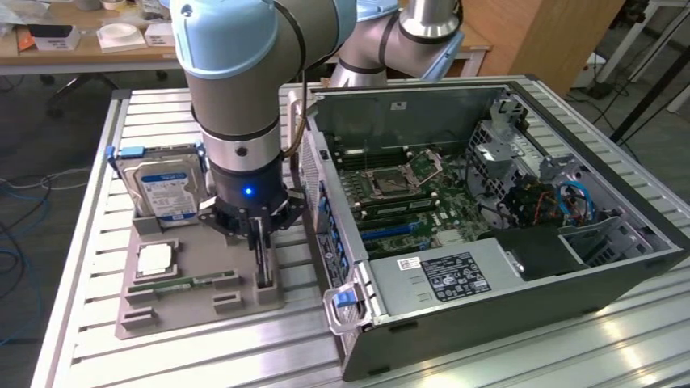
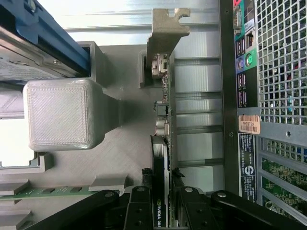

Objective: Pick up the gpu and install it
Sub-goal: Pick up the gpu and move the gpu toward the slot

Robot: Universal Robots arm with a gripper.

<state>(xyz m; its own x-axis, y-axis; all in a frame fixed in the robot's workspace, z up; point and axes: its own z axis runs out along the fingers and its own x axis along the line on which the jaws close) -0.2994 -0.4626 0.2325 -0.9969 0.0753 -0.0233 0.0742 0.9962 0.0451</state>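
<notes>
Pincer: your gripper [image 2: 162, 211] is closed on the gpu [image 2: 162, 143], one finger on each face, gripping the end away from the bracket.
Card: it stands on edge in its groove on the grey tray [image 2: 124, 158], not lifted, with its silver bracket [image 2: 165, 33] at the far end.
Grip risk: because you hold it off-centre, the bracket end may sag or bind in the groove on a tilted pull.
Neighbours: the grey post [image 2: 60, 112], memory stick [image 1: 199, 283] and hard drive [image 1: 164, 190] sit near; a sideways swing could knock them.
Case wall: the computer case [image 1: 485, 315] stands just beside the tray, and its rear panel could catch the card if you carry it low.
Motherboard: the blue slots [image 1: 393, 234] lie among open components, so a skewed card could jam there.
</notes>
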